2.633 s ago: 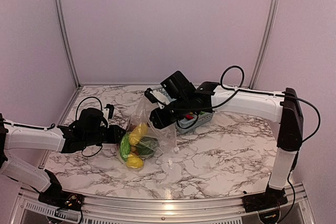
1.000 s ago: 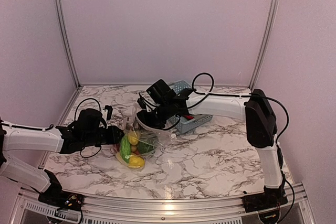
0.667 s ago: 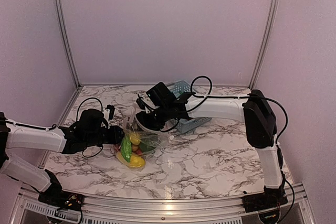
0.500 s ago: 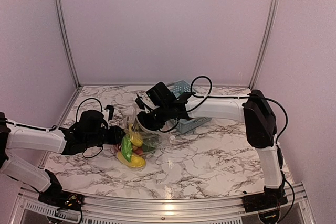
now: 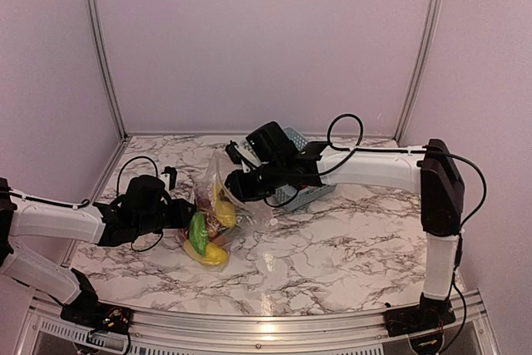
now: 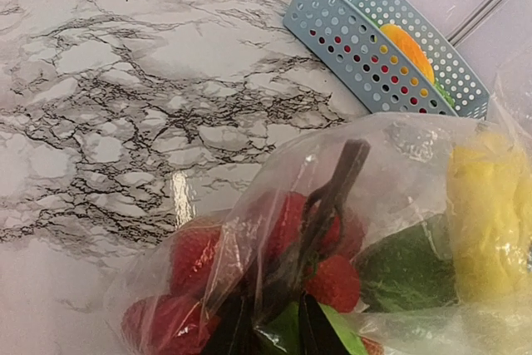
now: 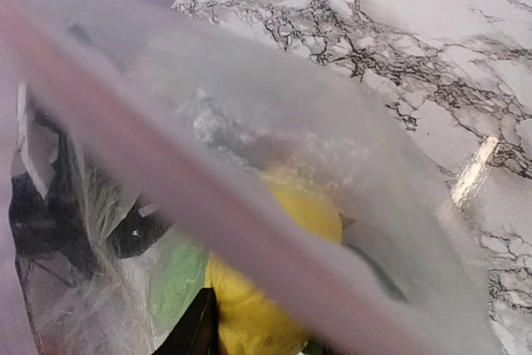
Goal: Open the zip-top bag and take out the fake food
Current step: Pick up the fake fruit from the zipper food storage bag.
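The clear zip-top bag (image 5: 216, 179) lies left of centre on the marble table, with fake food inside. My left gripper (image 5: 181, 215) is shut on the bag's film (image 6: 391, 147) at its left side; red fruits (image 6: 191, 259), a green leaf (image 6: 407, 268) and a yellow corn piece (image 6: 486, 222) show through it. My right gripper (image 5: 235, 186) reaches into the bag's mouth and is shut on a yellow piece (image 7: 274, 288), also visible from above (image 5: 223, 202). The blurred zip strip (image 7: 166, 172) crosses the right wrist view. A green piece (image 5: 198, 230) and another yellow one (image 5: 214, 255) lie lower in the bag.
A blue-grey lattice basket (image 6: 366, 31) stands behind the bag, partly hidden by my right arm (image 5: 366, 160); an orange piece (image 6: 407, 43) and red ones lie in it. Walls close the table at back and sides.
My right gripper has closed on the yellow piece inside the bag and risen slightly to the right, lifting it and the bag's upper part. The left gripper keeps its hold.
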You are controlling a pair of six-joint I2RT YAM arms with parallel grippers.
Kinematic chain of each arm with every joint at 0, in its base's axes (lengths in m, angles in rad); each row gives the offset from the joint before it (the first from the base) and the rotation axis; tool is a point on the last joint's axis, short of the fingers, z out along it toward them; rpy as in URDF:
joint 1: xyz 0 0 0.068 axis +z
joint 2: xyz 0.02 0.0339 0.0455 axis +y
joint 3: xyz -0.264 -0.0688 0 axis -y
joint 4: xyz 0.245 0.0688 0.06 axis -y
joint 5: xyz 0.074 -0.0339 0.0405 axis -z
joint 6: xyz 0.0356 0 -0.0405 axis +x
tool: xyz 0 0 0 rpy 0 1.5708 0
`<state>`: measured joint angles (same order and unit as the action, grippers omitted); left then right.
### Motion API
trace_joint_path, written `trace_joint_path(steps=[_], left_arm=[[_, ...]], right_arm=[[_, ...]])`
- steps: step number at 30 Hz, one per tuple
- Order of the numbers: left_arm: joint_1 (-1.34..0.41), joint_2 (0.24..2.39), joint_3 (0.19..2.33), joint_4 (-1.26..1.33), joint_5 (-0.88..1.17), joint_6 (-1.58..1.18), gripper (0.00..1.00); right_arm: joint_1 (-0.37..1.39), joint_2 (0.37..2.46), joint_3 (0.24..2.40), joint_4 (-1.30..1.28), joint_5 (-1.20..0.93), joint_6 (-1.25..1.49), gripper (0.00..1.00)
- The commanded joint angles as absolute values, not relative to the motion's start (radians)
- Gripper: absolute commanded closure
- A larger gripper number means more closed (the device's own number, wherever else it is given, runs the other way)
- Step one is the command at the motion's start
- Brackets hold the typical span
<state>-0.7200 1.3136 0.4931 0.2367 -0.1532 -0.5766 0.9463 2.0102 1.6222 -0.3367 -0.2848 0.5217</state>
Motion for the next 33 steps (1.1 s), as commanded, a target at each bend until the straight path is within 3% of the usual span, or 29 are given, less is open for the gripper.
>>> trace_joint_path(steps=[1,15,33], left_arm=[[-0.714,1.315,0.465,0.096,-0.221,-0.581,0.78],[-0.709,1.310,0.472,0.086,-0.223,-0.554,0.77],[-0.708,1.330,0.523,0.063,-0.236,-0.537,0.77]], right_arm=[[0.945,1.938,1.567,-0.287,-0.244,0.525,0.80],[0.944,1.821,1.533,-0.264,-0.135,0.482,0.81],[0.950,1.753,1.556,-0.270,-0.262,0.293,0.78]])
